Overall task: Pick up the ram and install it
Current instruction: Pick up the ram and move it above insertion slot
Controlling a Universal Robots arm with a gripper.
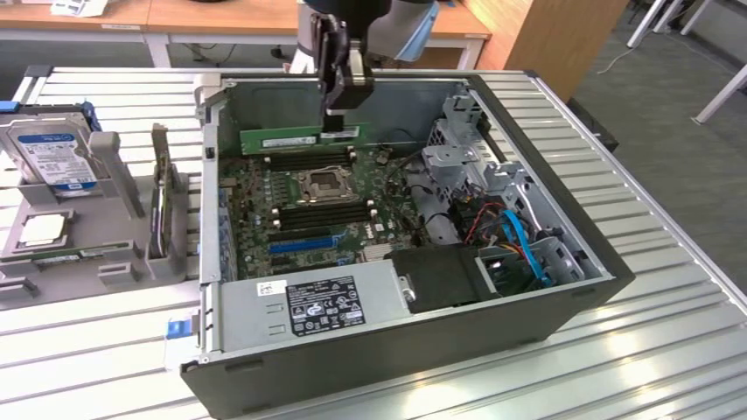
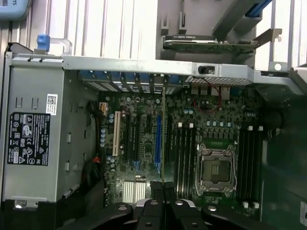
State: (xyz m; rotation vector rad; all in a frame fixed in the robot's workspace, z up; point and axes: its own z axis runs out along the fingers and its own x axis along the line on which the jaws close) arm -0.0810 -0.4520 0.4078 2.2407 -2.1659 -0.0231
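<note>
Gripper point(image 1: 341, 131) clenched on the ram point(image 1: 280, 138), held level over the case point(image 1: 561, 297) motherboard point(image 1: 259, 229), about midway between the power supply and the wall opposite, open room below. Case lies on a slatted metal table point(image 1: 666, 350).

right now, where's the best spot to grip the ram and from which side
Its upper long edge, from above, pinching the two flat faces: the ram stands on edge, long and thin, and its lower edge should stay free. The gripper is shut on it so, toward the exterior view's right end; nearer the middle might balance better.
</note>
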